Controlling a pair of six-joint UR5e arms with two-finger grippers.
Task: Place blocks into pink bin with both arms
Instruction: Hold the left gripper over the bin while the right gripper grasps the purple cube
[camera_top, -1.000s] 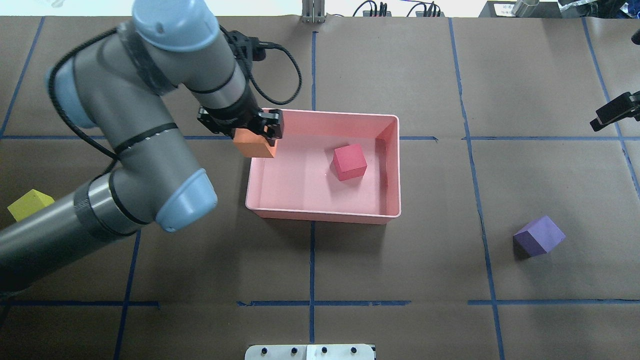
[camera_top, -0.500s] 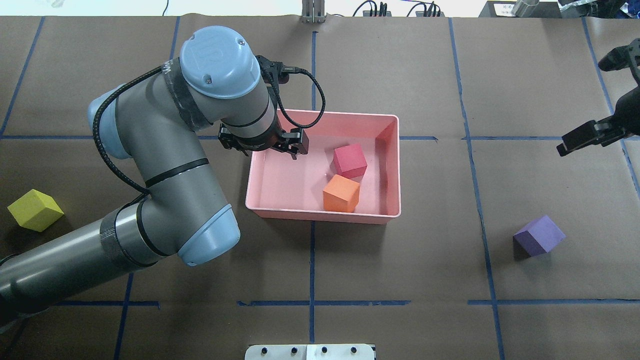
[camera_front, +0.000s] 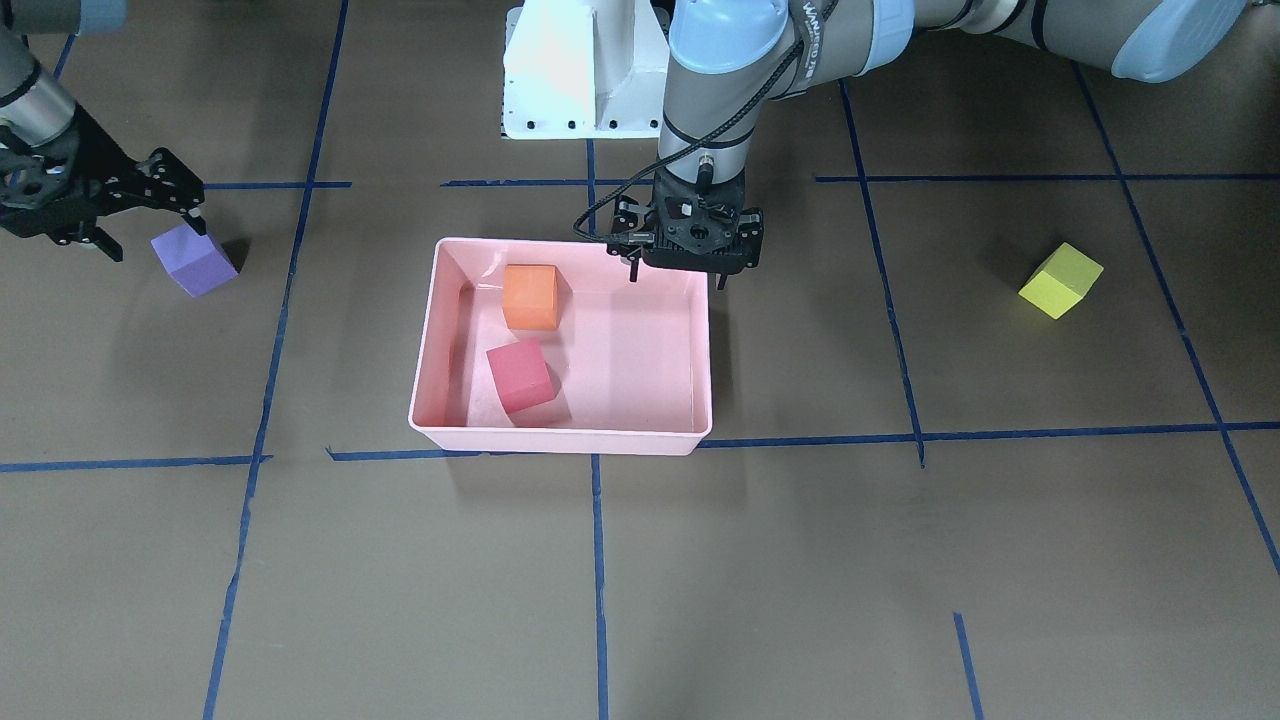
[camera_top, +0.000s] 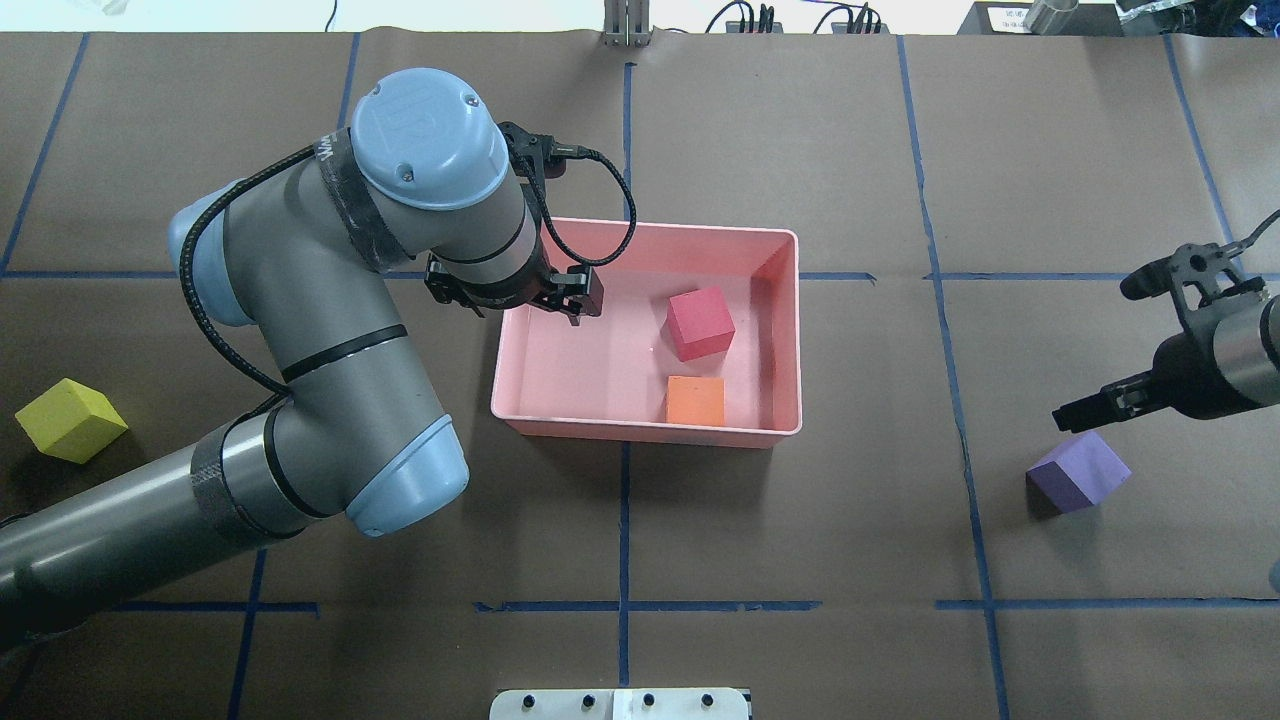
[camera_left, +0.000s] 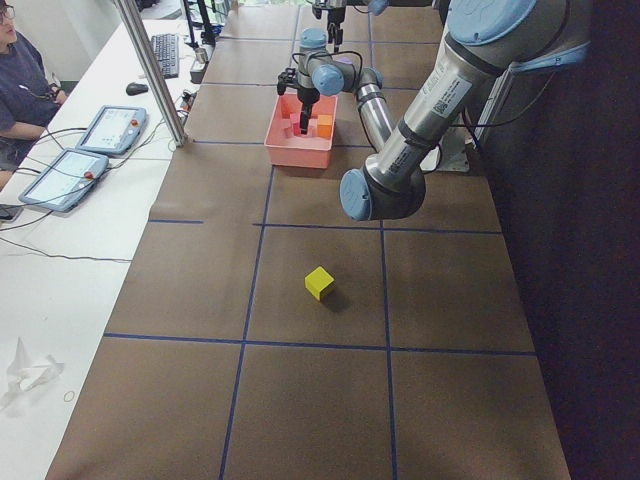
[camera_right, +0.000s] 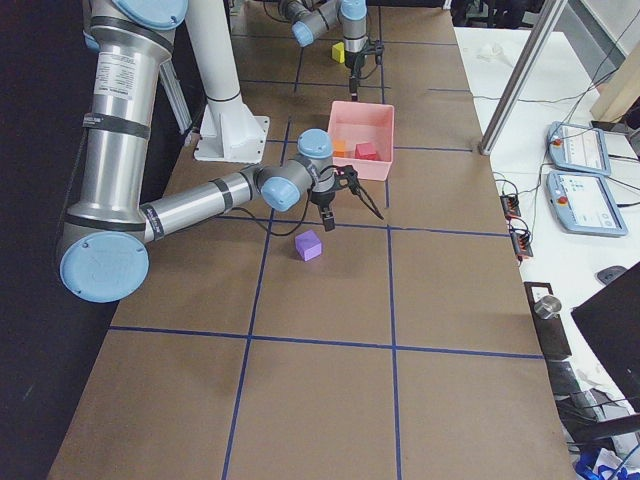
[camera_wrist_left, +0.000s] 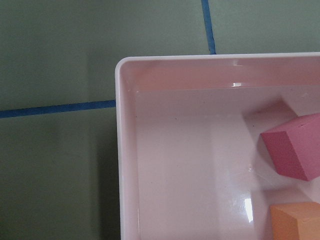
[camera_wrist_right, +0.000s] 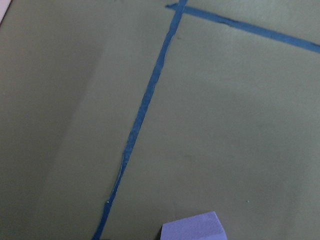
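Two of four done: orange block (camera_top: 695, 400) and red-pink block (camera_top: 700, 322) lie in the pink bin (camera_top: 650, 432), orange at 6 o'clock of red-pink, by the wall. The left claw (camera_front: 676, 272) hangs wide and empty over the bin's 10 o'clock corner. The right claw (camera_front: 152, 222), spread wide, sits just at 12 o'clock of the purple block (camera_top: 1078, 470) on the counter. Next, probably: drop the right claw over purple and close; left goes for the yellow-green block (camera_top: 70, 420), far out at 9 o'clock. A second ago left held orange at the rim and right was barely in view.
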